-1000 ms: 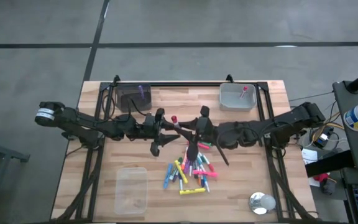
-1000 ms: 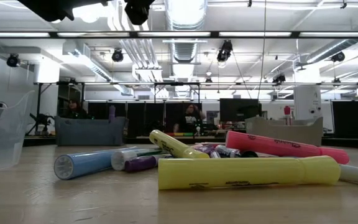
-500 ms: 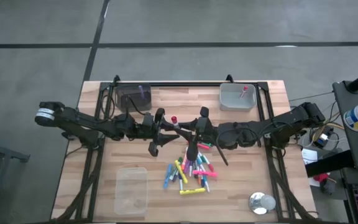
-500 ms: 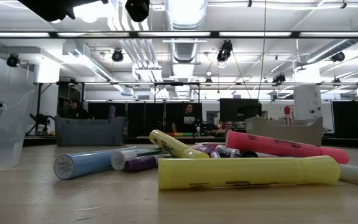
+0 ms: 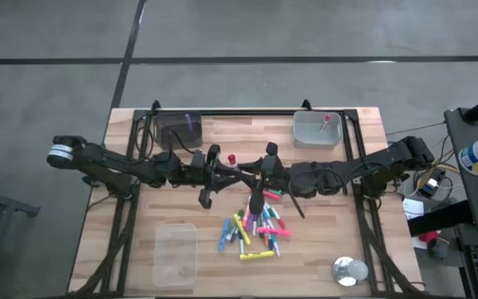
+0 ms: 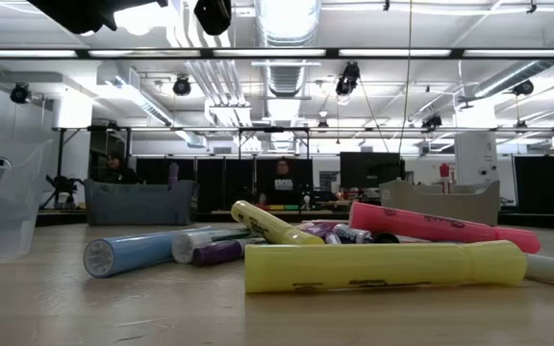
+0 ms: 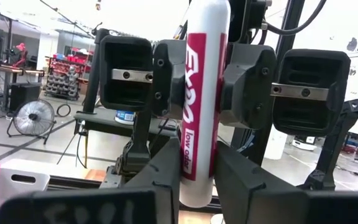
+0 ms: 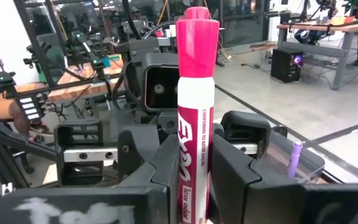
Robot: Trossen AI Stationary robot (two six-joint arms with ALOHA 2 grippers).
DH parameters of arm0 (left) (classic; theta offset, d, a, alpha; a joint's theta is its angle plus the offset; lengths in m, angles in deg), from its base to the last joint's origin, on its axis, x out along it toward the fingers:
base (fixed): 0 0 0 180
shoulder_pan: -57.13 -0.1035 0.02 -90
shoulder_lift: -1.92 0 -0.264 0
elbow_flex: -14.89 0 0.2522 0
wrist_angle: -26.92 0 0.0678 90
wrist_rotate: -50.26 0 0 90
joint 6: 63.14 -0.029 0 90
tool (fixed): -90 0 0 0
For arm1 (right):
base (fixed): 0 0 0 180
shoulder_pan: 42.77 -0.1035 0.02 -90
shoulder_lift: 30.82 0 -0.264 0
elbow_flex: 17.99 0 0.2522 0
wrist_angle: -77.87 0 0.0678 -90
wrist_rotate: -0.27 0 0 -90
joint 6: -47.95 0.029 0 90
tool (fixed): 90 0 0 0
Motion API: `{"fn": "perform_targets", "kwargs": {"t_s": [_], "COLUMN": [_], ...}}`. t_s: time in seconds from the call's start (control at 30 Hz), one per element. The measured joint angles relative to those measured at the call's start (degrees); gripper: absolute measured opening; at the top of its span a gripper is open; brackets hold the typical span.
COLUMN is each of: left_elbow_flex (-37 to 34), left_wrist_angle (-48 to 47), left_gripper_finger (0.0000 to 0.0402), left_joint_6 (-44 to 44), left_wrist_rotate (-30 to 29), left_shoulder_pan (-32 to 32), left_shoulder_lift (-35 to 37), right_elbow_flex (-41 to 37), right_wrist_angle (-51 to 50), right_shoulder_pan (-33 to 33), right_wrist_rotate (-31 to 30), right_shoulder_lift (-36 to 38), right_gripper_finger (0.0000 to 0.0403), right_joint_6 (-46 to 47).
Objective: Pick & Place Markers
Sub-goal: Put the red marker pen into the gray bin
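Marker [image 8: 194, 118] stands upright, clamped at once by left claw [image 5: 222, 169] and right claw [image 5: 251, 172].

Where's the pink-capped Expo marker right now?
The pink-capped Expo marker stands upright between the left tool and the right tool, above mid-table in the high view, just behind the loose marker pile.
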Motion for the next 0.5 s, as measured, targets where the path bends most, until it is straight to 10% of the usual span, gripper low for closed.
{"fn": "perform_targets", "kwargs": {"t_s": [0.5], "left_elbow_flex": [0.00], "left_wrist_angle": [-5.34], "left_gripper_finger": [0.0062], "left_joint_6": [0.18], "left_wrist_rotate": [-0.01], "left_shoulder_pan": [-0.01], "left_shoulder_lift": [0.02], "right_elbow_flex": [5.22], "right_wrist_angle": [-19.29], "right_shoulder_pan": [-0.02], "right_wrist_rotate": [1.10], "right_shoulder_lift": [1.60], "right_gripper_finger": [0.0123], "right_joint_6": [6.17]}}
